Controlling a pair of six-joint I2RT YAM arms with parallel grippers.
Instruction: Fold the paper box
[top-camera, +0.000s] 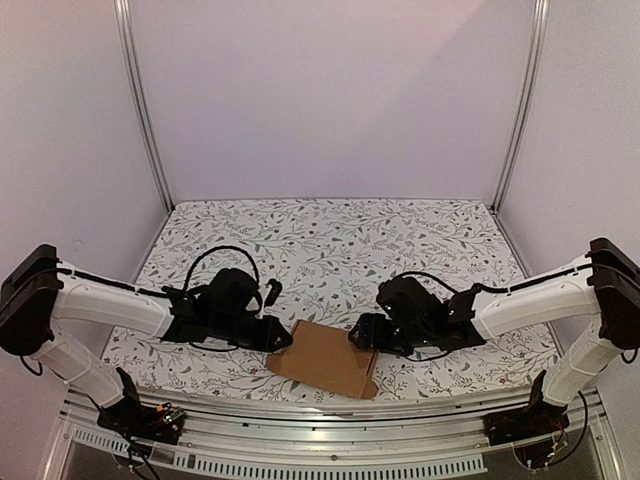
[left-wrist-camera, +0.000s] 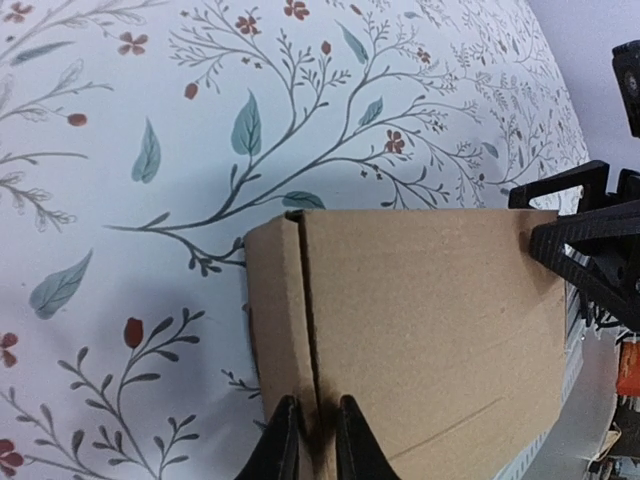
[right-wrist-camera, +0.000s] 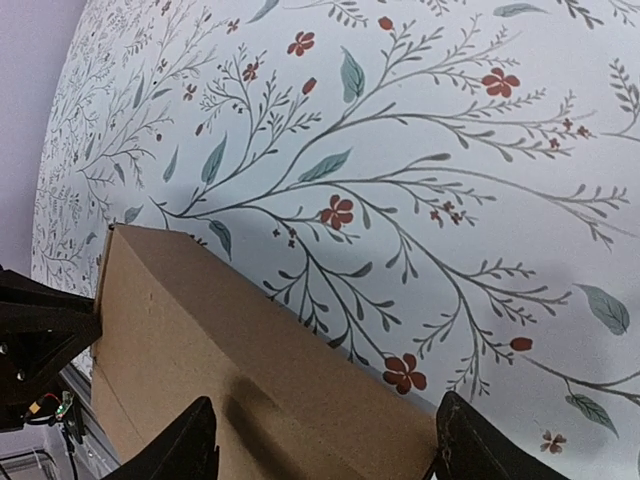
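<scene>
Lying flat by the near edge of the table (top-camera: 330, 240), the paper box (top-camera: 325, 358) is pinched at its left fold by the left gripper (left-wrist-camera: 315, 432). The right gripper (right-wrist-camera: 322, 445) stands spread astride the right edge; it should close squarely on the crease.

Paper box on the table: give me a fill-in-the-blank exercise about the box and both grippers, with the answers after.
The paper box is ___ in colour. In the top view it lies ___ the two grippers. The left gripper is pinched shut on the box's edge, while the right gripper has its jaws ___.
Missing words: brown; between; open.
</scene>
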